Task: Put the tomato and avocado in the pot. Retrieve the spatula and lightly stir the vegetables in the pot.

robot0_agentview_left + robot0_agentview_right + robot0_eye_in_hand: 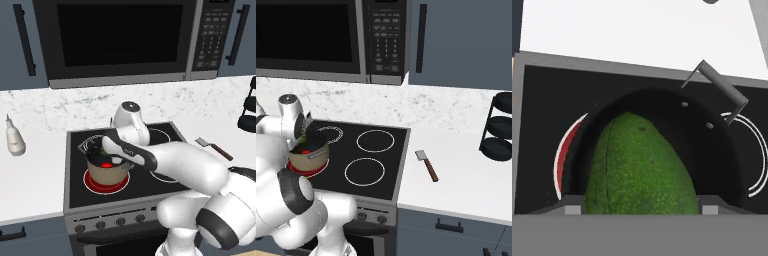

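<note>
My gripper (pixel 641 210) is shut on the green avocado (pixel 639 165), holding it just above the mouth of the tan pot (pixel 722 150). From the left base view the gripper (pixel 107 152) hangs over the pot (pixel 107 174) with the avocado (pixel 103 151) at the rim and the red tomato (pixel 106 165) inside. The right base view gives the same pot (pixel 310 156), with the tomato (pixel 304 149) in it. The spatula (pixel 427 165) lies flat on the white counter right of the stove, also seen as the spatula (pixel 214 148).
The pot sits on the front left burner (pixel 105 186), which glows red. A microwave (pixel 120 35) hangs above the stove. A white bottle (pixel 15 140) stands on the left counter, and a black tiered stand (pixel 501 127) on the far right.
</note>
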### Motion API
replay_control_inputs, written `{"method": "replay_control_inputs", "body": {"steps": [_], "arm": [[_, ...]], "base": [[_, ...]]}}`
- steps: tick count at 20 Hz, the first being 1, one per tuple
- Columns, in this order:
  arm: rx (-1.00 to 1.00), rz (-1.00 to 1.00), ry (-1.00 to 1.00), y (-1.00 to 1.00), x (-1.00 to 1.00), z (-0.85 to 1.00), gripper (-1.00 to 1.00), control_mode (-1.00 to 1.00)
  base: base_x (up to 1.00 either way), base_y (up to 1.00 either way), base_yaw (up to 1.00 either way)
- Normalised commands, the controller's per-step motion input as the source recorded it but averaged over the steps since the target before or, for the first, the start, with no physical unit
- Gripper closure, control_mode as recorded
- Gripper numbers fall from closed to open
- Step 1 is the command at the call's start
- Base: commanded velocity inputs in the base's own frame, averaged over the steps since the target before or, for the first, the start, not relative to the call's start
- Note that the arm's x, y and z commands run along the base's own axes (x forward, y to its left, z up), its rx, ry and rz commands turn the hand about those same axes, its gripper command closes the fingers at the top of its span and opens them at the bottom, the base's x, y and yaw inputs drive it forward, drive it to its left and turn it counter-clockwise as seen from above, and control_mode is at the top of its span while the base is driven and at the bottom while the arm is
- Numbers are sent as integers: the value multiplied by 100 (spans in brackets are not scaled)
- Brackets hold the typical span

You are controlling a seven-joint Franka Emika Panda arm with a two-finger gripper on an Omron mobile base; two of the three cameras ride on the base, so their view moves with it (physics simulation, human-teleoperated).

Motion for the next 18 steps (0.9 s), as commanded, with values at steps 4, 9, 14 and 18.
{"method": "replay_control_inputs", "body": {"steps": [4,9,14,18], "arm": [[0,0,0,4,51,-42,100,-100],[-3,0,2,0,36,-57,100,-100],[-1,0,0,1,28,-25,-100,-100],[0,0,-2,0,3,6,-100,-100]], "base": [[0,0,0],[0,0,0],[0,0,0],[0,0,0]]}}
